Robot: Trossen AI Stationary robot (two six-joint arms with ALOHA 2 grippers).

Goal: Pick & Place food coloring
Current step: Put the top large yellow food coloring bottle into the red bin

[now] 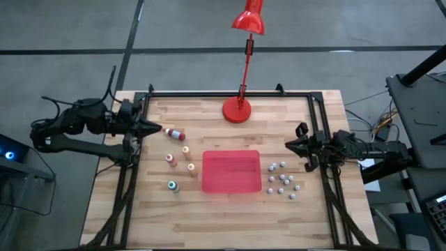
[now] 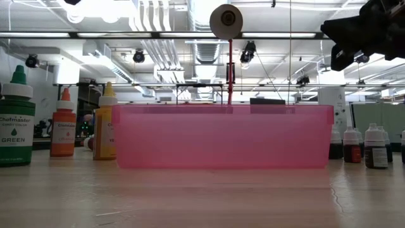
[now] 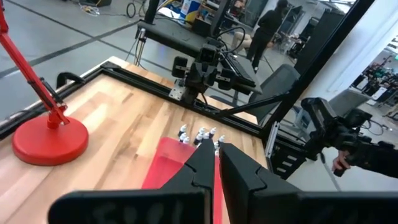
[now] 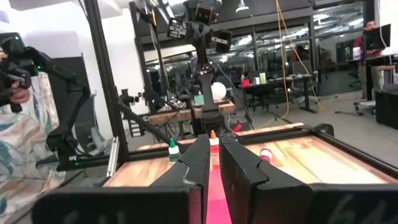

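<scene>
Five small food coloring bottles stand or lie left of the red tray (image 1: 231, 171). The red-capped one (image 1: 175, 133) lies on its side. The orange (image 1: 169, 159), two yellowish (image 1: 185, 150) (image 1: 191, 167) and green (image 1: 172, 185) ones stand upright. The low view shows green (image 2: 16, 120), orange (image 2: 63, 123) and yellow (image 2: 106, 123) beside the tray (image 2: 224, 136). My left gripper (image 1: 159, 129) is shut, its tips just left of the red-capped bottle, and no touch shows. My right gripper (image 1: 290, 145) is shut and hangs in the air right of the tray (image 4: 214, 205).
A red desk lamp stands with its base (image 1: 238, 109) at the table's far middle. Several small dark bottles with white caps (image 1: 282, 178) are scattered right of the tray, below my right gripper. A black frame rail (image 1: 230, 93) borders the table. Bare wood lies near the front edge.
</scene>
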